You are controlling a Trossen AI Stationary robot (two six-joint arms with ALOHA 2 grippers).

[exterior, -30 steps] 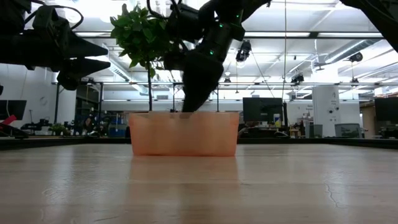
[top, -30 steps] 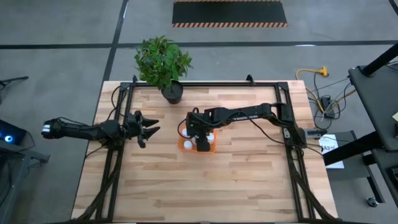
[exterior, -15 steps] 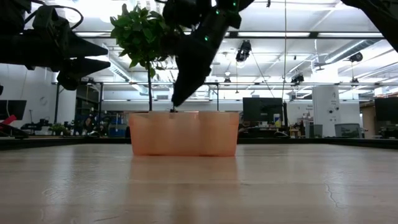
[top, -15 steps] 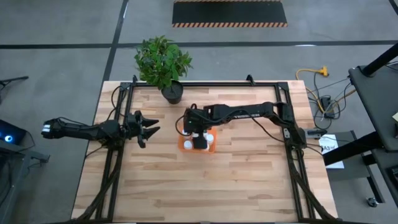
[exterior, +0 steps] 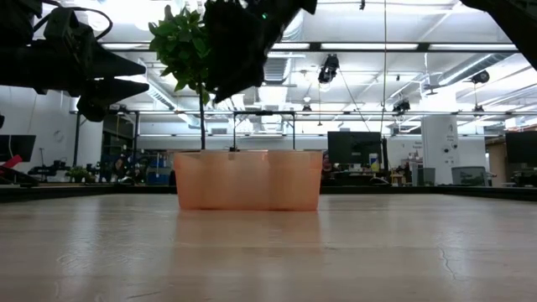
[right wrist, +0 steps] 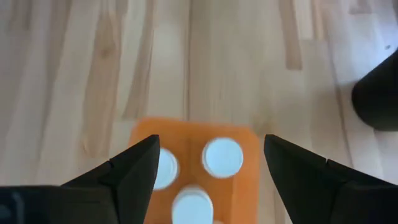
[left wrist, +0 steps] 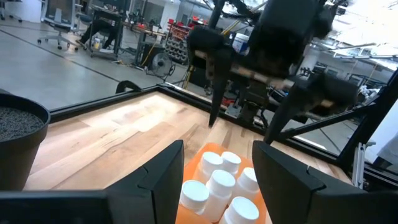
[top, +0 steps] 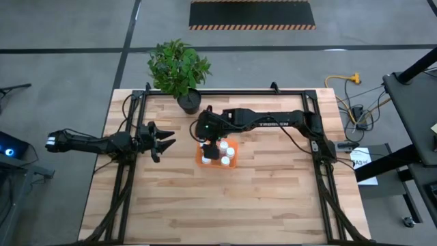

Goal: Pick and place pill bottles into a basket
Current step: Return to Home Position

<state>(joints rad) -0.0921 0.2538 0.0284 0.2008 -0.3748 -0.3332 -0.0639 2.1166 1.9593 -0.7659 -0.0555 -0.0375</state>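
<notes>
The right tool (right wrist: 211, 138) has come up out of the basket (exterior: 247, 180). A second ago its fingers reached down to the rim; half a second ago they were just clearing it. Now, in the low view, the tool hangs well above the basket with clear air between. From above it has also shifted to the far left, from over the basket's middle to over its far-left corner. The basket has not moved, and the left tool (top: 169, 137) has stayed in place.

The basket stands near the middle of the tabletop (top: 273, 198), below the right tool and slightly to its near right. The black plant pot (top: 190, 102) stands at the far edge, well apart from it. The pill bottles (left wrist: 221, 180) stand upright inside the basket with their white caps up, packed close together. The right wrist view looks down on the basket and shows three caps between the fingers, one partly hidden behind a finger.

The right tool's fingers are spread wide, hold nothing and touch nothing. The left tool hovers over the tabletop to the left of the basket, apart from it and pointing toward it. Its fingers are also parted and empty.
</notes>
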